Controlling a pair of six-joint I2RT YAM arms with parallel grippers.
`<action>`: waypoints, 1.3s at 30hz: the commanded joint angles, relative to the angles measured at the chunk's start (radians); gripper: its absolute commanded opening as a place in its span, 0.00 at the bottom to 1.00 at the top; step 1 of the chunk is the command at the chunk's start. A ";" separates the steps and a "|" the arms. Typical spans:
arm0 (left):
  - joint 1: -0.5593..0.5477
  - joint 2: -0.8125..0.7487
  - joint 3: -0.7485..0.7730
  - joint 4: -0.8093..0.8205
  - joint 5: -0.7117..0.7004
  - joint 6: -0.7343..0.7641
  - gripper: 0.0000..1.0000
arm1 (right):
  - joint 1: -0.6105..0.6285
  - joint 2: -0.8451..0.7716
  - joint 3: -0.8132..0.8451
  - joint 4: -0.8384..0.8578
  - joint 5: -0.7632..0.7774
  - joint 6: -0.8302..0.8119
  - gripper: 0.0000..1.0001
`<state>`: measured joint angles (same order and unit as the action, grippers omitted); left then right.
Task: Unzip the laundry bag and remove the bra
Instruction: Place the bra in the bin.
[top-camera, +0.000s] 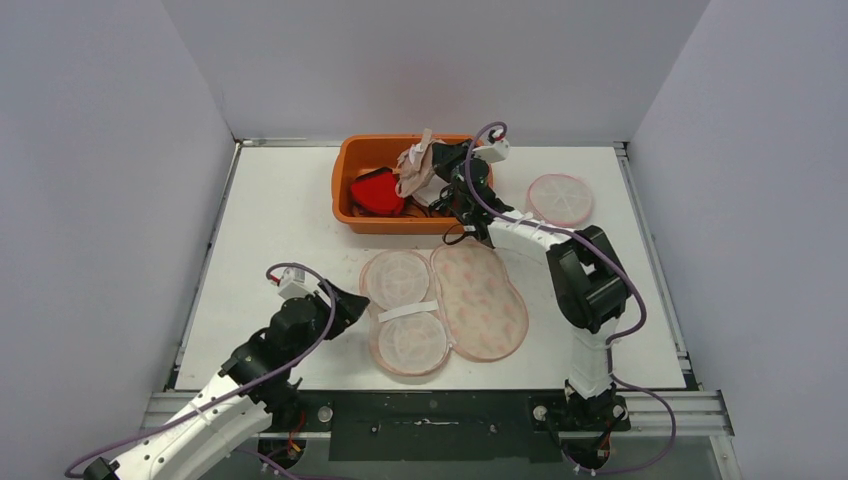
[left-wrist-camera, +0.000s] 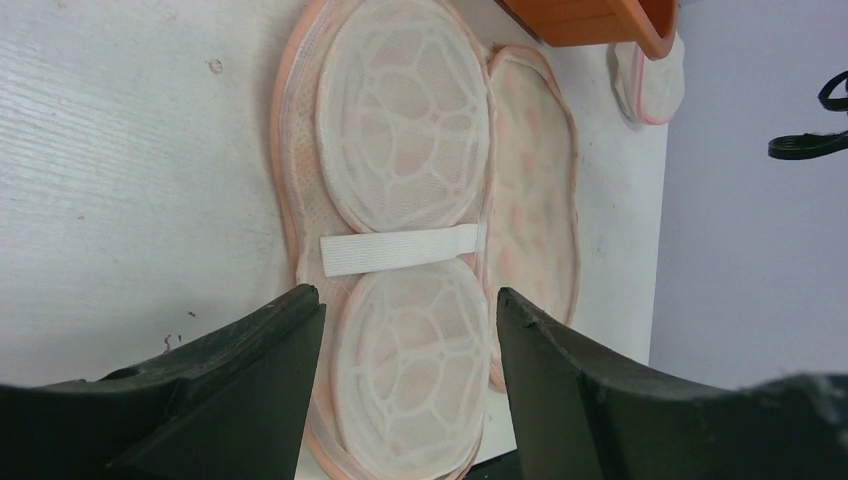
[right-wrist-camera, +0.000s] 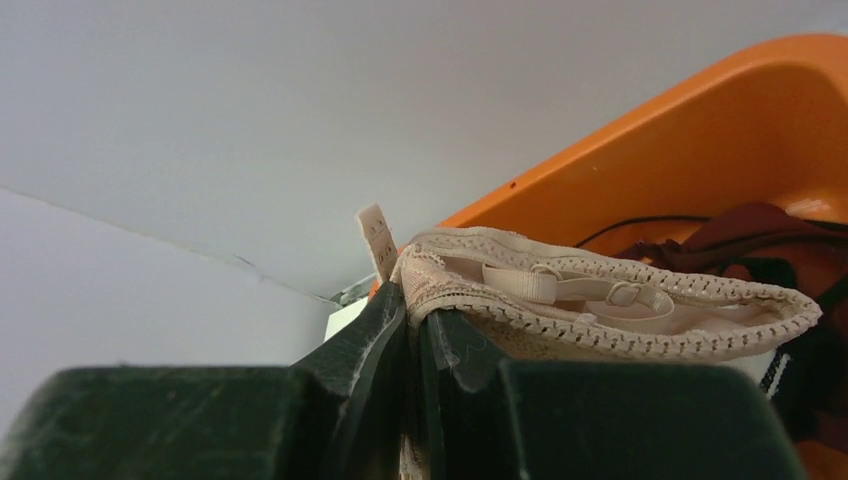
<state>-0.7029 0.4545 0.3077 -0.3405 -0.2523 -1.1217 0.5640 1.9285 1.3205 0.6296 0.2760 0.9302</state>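
Note:
The laundry bag (top-camera: 445, 300) lies opened flat at the table's middle: two round mesh cups (left-wrist-camera: 400, 130) joined by a white strap (left-wrist-camera: 400, 250), with its pink lid beside them. My left gripper (top-camera: 352, 300) hovers open just left of the bag, the near cup (left-wrist-camera: 410, 370) showing between its fingers. A beige lace bra (top-camera: 415, 168) hangs over the orange bin (top-camera: 345, 190). My right gripper (top-camera: 438, 165) is shut on the bra (right-wrist-camera: 600, 300), its jaws pinching the lace edge above the bin (right-wrist-camera: 700, 140).
The orange bin holds red and dark garments (top-camera: 378, 192). A second round pink mesh bag (top-camera: 560, 198) lies at the back right. White walls close in the table on three sides.

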 joint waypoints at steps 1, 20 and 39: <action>0.008 -0.028 0.010 -0.047 -0.052 -0.018 0.62 | 0.019 0.034 0.035 0.078 0.056 0.084 0.05; 0.008 -0.112 -0.033 -0.104 -0.069 -0.041 0.62 | 0.081 0.107 0.023 0.052 -0.008 0.184 0.44; 0.008 -0.076 -0.051 -0.055 -0.036 -0.052 0.62 | 0.108 0.022 0.033 -0.360 -0.067 -0.019 0.51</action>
<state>-0.6983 0.3611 0.2523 -0.4442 -0.3004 -1.1690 0.6693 1.9873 1.3186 0.3458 0.2485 0.9604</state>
